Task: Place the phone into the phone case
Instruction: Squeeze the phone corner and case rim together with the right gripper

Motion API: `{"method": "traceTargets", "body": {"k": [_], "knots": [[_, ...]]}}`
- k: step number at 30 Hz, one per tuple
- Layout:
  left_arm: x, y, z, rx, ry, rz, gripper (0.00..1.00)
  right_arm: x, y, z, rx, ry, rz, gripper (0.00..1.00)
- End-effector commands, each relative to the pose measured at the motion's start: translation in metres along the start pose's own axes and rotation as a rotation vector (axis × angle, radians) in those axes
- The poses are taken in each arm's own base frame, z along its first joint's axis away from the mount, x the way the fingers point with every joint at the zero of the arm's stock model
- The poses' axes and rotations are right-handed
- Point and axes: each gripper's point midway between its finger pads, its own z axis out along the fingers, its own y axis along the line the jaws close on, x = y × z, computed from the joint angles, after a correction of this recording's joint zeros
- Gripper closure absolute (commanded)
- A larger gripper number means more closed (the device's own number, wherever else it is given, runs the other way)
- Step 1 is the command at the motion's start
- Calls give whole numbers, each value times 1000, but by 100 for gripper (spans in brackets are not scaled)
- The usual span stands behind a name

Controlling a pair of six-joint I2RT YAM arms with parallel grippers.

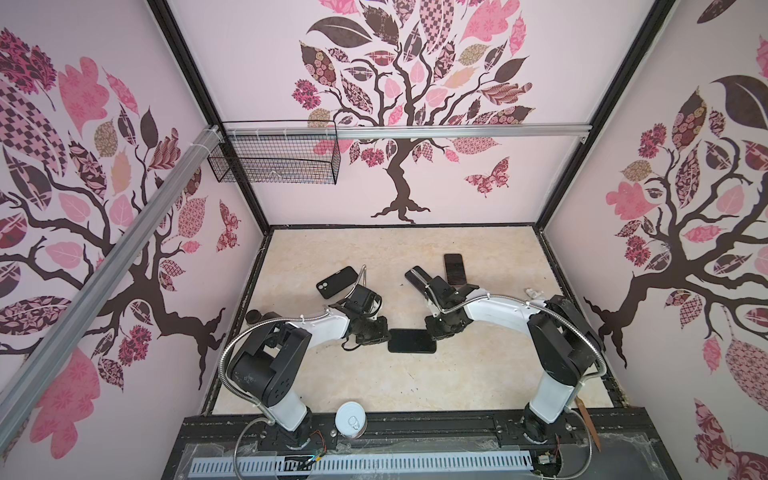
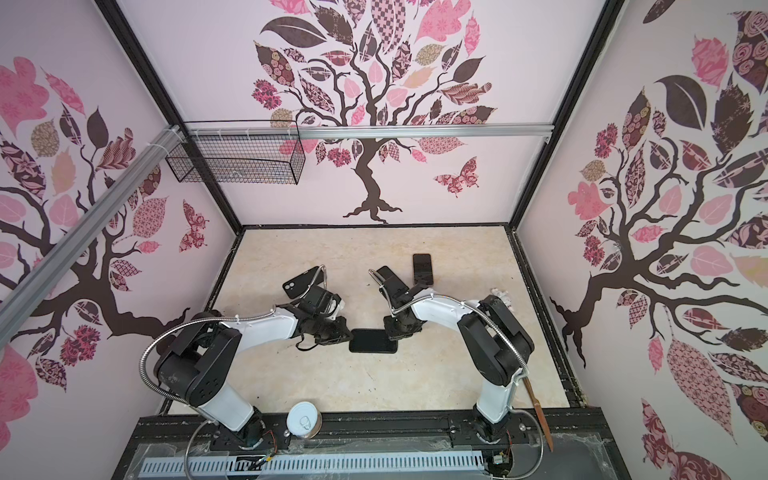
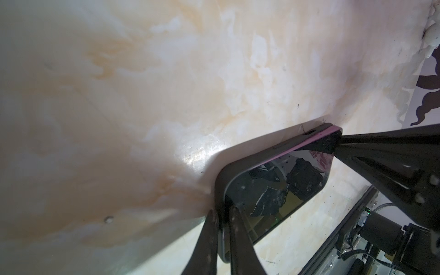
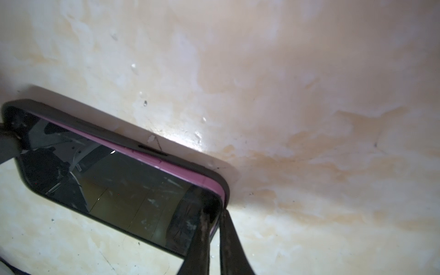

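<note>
Phone [image 4: 119, 185], pink edge showing, in phone case [image 3: 219, 185]; left fingers [image 3: 209, 238], right fingers [image 4: 200, 238] clamped on opposite ends.

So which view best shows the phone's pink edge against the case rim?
The right wrist view: the pink edge runs along most of the dark case rim. The left wrist view shows it along more than half of the long side, tapering away. In both top views the phone is a dark slab.

From the cased phone [image 1: 412, 340], 6 o'clock is open tabletop [image 1: 415, 382]; 12 o'clock is a narrow gap. Left arm [image 1: 328, 326] blocks 9, right arm [image 1: 494, 309] 3; spare case [image 1: 336, 282] lies at 11, two loose phones [image 1: 454, 268] at 1, can [image 1: 351, 419] at 7.
</note>
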Motion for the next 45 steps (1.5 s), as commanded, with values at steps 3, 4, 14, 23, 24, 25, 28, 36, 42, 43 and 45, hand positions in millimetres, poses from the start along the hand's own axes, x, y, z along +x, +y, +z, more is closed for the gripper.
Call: {"method": "traceTargets", "body": {"k": [3, 4, 14, 23, 24, 25, 28, 36, 42, 43, 45], "knots": [[8, -4, 5, 33, 12, 29, 87, 66, -23, 114, 99, 218, -56, 89], [8, -4, 5, 30, 12, 28, 87, 67, -22, 115, 101, 219, -58, 89], [9, -2, 5, 18, 12, 25, 87, 68, -27, 117, 135, 227, -70, 88], [9, 1, 5, 6, 9, 21, 87, 62, -26, 105, 151, 219, -99, 85], [9, 1, 5, 6, 7, 21, 87, 61, -26, 103, 154, 216, -101, 85], [9, 1, 5, 5, 8, 20, 87, 59, -27, 101, 162, 216, -104, 85], [10, 1, 5, 3, 7, 20, 88, 58, -29, 101, 180, 221, -110, 85], [11, 3, 3, -8, 6, 22, 88, 64, -28, 109, 190, 251, -124, 86], [10, 3, 2, -7, 4, 24, 88, 68, -27, 113, 197, 270, -132, 86], [10, 3, 2, -9, 4, 25, 88, 69, -28, 113, 199, 275, -133, 86], [10, 3, 2, -11, 4, 23, 88, 69, -28, 115, 205, 280, -134, 86]]}}
